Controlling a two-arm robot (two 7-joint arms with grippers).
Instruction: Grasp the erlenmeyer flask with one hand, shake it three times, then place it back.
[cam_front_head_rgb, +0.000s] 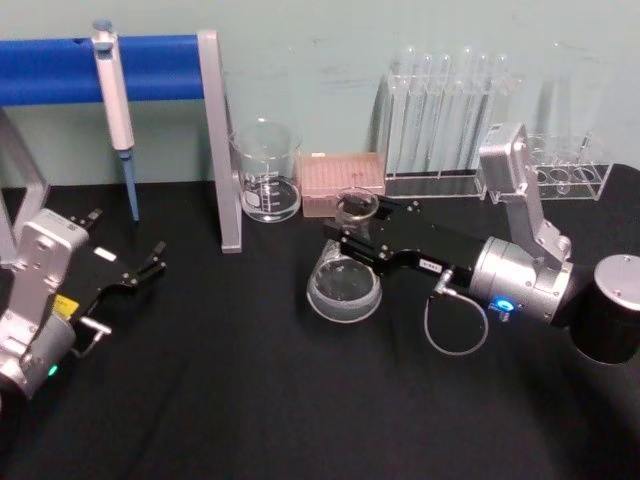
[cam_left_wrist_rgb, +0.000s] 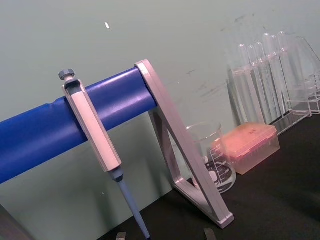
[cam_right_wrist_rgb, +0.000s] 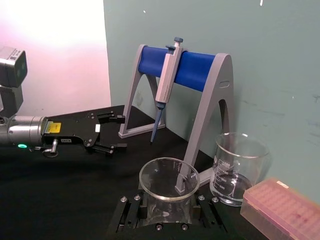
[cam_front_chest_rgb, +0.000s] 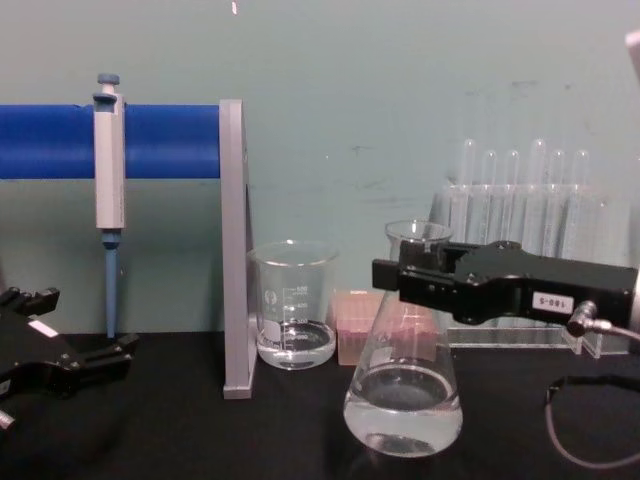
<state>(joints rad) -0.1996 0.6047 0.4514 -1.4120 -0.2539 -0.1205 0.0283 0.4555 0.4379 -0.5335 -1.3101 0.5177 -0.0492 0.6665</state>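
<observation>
One erlenmeyer flask (cam_front_head_rgb: 345, 288) held clear liquid | right gripper (cam_front_head_rgb: 357, 230) pinched its neck | left gripper (cam_front_head_rgb: 127, 233) sat spread, idle, counter (cam_front_head_rgb: 250, 400) left side

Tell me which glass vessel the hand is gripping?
The flask: cone-shaped, its narrow neck inside the right hand; the straight-sided beaker stands free.

From the right, the right gripper (cam_front_head_rgb: 357, 235) clamps the neck of the erlenmeyer flask (cam_front_head_rgb: 343, 290) above the black table (cam_front_head_rgb: 250, 400), near the beaker (cam_front_head_rgb: 268, 172), while the left gripper (cam_front_head_rgb: 128, 232) rests far left, fingers spread.
</observation>
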